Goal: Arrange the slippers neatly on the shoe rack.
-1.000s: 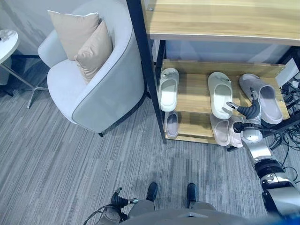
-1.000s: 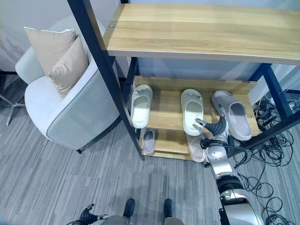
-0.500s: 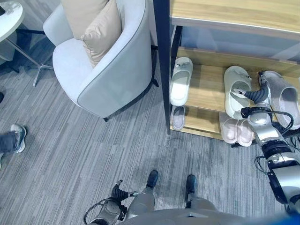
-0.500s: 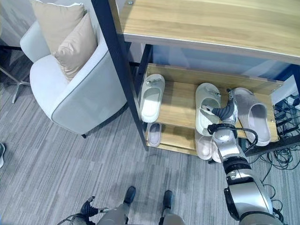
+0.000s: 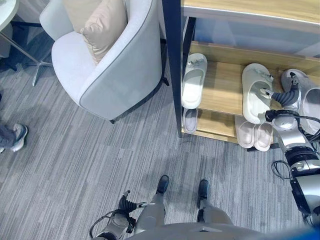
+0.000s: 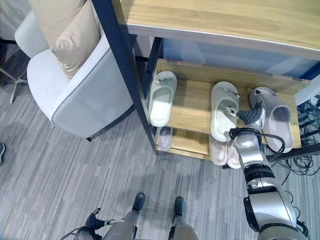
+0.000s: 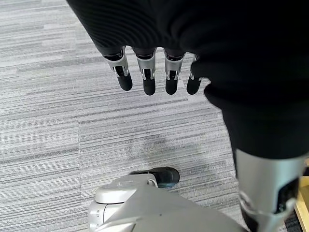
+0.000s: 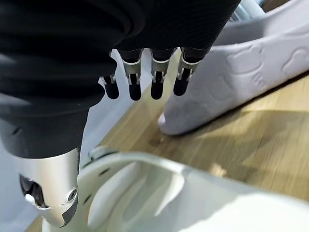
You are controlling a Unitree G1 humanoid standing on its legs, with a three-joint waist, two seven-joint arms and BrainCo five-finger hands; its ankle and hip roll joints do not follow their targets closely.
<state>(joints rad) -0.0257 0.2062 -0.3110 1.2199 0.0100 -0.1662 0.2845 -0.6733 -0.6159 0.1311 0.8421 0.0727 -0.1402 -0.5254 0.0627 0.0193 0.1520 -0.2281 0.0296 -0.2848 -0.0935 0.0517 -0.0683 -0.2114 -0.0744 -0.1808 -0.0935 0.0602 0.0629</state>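
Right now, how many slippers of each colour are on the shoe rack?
White slippers: 2
Grey slippers: 2
Pale pink slippers: 2
Total: 6

A black-framed shoe rack with light wooden shelves (image 6: pixel 190 102) stands on grey striped carpet (image 5: pixel 75 160) beside a pale grey upholstered armchair (image 5: pixel 107 75). Its middle shelf carries three slippers lying apart, toes toward the back: a white slide (image 6: pixel 161 97) at the left end, a cream slide (image 6: pixel 222 110) near the middle and a light grey clog (image 6: pixel 274 117) at the right. On the lowest shelf (image 5: pixel 212 127) lie a small greyish slipper (image 5: pixel 190 120) at the left and a pale pink pair (image 5: pixel 255 136) side by side, heels overhanging the front edge.
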